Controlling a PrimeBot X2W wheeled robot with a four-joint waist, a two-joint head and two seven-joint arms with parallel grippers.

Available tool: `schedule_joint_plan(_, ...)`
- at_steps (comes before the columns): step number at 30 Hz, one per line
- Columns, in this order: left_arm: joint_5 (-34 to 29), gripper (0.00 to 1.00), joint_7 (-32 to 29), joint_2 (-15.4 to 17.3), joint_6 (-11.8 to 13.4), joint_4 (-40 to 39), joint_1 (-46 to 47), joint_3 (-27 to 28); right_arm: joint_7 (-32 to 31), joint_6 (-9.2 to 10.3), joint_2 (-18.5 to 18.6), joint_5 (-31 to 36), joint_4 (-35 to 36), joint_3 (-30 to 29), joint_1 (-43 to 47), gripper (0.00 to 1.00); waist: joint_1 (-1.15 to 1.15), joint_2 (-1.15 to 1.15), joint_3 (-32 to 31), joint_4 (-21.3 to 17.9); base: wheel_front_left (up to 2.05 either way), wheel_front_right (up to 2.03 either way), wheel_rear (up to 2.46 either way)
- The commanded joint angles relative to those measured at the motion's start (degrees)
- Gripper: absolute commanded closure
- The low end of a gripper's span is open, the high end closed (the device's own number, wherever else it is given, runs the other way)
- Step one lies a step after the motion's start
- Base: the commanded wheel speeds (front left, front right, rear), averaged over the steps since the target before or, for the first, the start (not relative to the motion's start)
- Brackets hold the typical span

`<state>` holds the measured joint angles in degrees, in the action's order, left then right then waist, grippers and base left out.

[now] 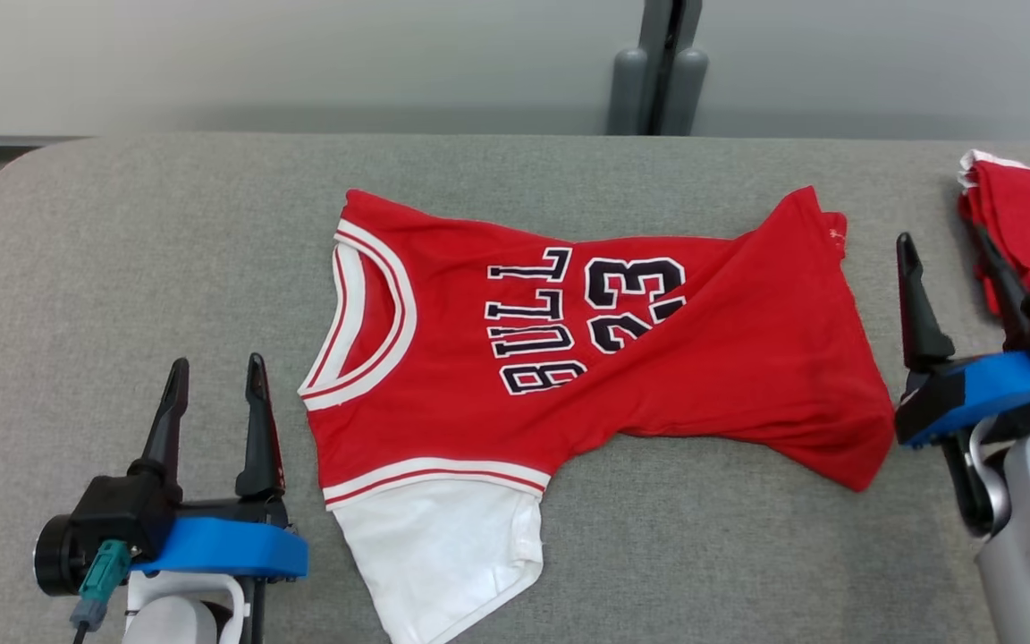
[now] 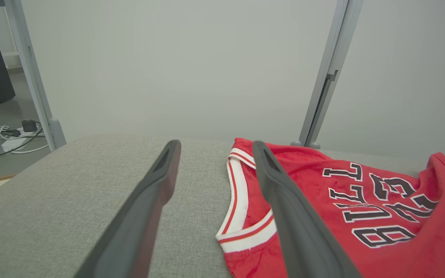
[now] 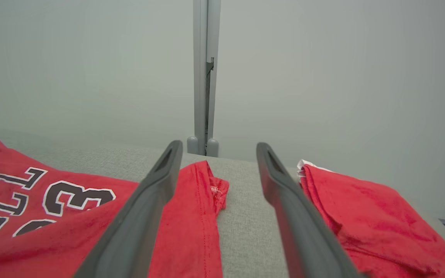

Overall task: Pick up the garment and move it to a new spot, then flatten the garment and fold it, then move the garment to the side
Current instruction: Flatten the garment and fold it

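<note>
A red jersey (image 1: 586,358) with white trim, a white sleeve and dark "BULL 23" print lies sideways on the grey surface, collar to the left, its hem end rumpled and folded over at the right. My left gripper (image 1: 215,380) is open just left of the collar, with nothing between its fingers (image 2: 145,208); the jersey (image 2: 342,212) lies beside its right finger. At the jersey's right end my right gripper (image 1: 949,259) stands open too, and the hem corner (image 3: 207,193) lies next to its left finger (image 3: 149,204).
A stack of folded red garments (image 1: 1029,228) sits at the far right edge, also beside my right finger (image 3: 361,220). The grey padded table (image 1: 122,268) has a rounded left end. A grey post (image 1: 658,67) stands behind the table.
</note>
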<state>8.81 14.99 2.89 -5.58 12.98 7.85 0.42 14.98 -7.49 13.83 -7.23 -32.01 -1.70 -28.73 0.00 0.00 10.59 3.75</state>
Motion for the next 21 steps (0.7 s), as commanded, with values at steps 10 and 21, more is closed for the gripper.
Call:
schedule_joint_plan(10,-0.93,0.00,0.27,-0.02,-0.19,-0.38,-3.84,1.78,0.28,-0.01,-5.68,-1.48,12.66,1.06,14.73,0.00,0.00,0.00,-4.55,-3.28,0.00,0.00,0.00)
schedule_joint_plan(21,-1.58,0.00,0.27,-0.03,-0.11,-0.47,-5.24,1.52,-1.24,-0.01,-9.37,0.83,19.87,-0.48,24.64,0.00,0.00,0.00,-6.02,-2.64,0.00,0.00,0.00)
